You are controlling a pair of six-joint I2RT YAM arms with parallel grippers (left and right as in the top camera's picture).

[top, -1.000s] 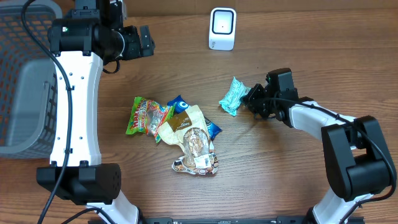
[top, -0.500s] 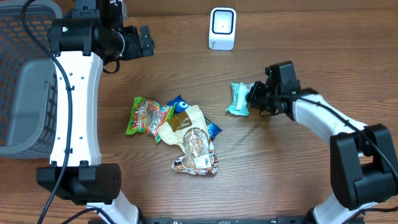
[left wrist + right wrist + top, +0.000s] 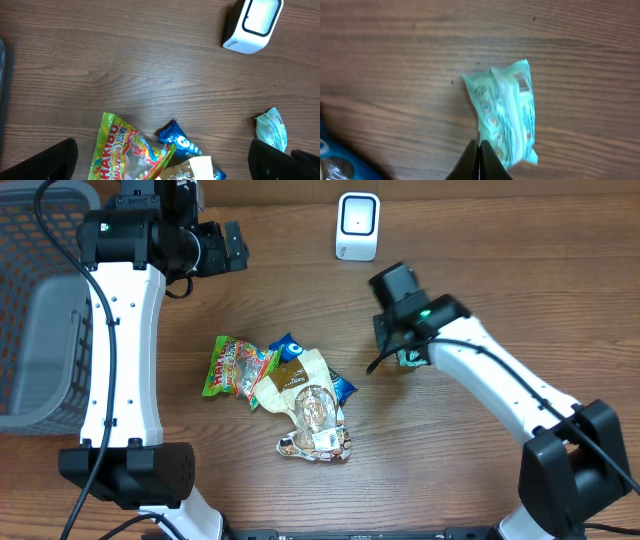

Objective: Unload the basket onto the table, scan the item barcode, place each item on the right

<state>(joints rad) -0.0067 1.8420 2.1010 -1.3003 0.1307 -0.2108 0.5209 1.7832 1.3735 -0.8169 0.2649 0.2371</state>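
Note:
A mint-green snack packet lies flat on the wooden table, a small barcode showing near its top end. My right gripper is shut just left of the packet's lower edge, with nothing between its fingers. From overhead the right gripper and its wrist cover most of the packet. The white scanner stands at the back of the table, also visible in the left wrist view. My left gripper hangs open high above the pile, empty.
A pile of snack packets lies mid-table: a Haribo bag, a blue Oreo pack and a brown-and-white bag. A grey mesh basket stands at the left edge.
The right arm swung left and toward the back, shifting the mint packet a little right and turning it. Its wrist now stands over the packet. The left arm has not moved.

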